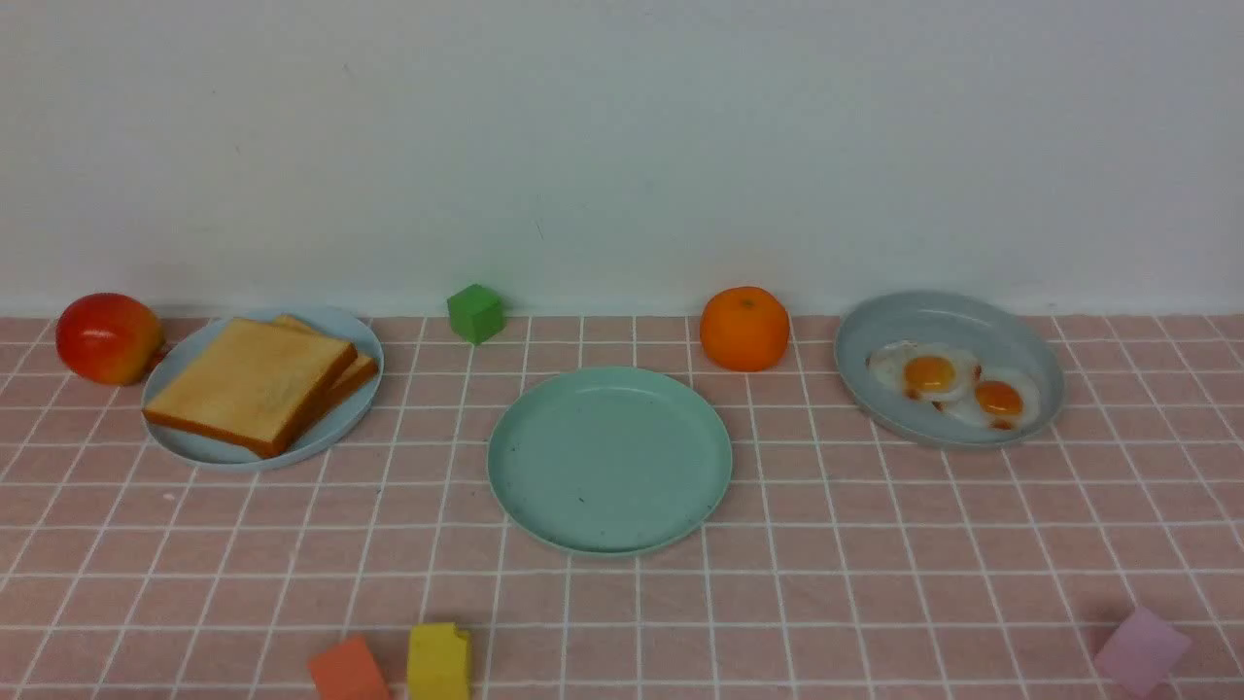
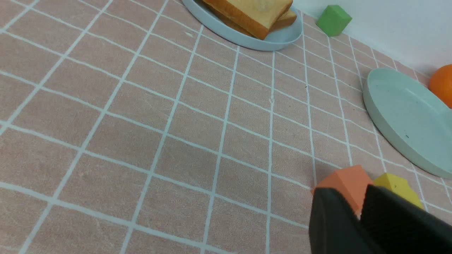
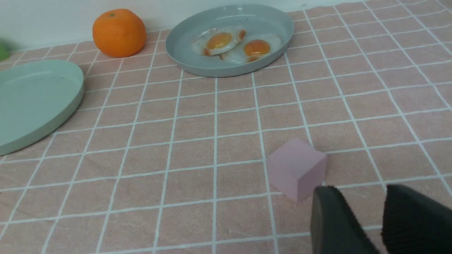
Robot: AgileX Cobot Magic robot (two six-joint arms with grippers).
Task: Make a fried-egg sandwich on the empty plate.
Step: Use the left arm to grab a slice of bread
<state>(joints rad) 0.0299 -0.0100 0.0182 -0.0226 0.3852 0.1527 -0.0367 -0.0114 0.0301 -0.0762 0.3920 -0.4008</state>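
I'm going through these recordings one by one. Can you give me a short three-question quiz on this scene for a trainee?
1. How many fried eggs lie on the grey-blue plate?
2. True or false: the mint-green plate already holds food.
3. Which lies nearest the light blue plate holding the toast slices? A red apple; B orange; C pink block.
Key: 1 two; 2 false; 3 A.
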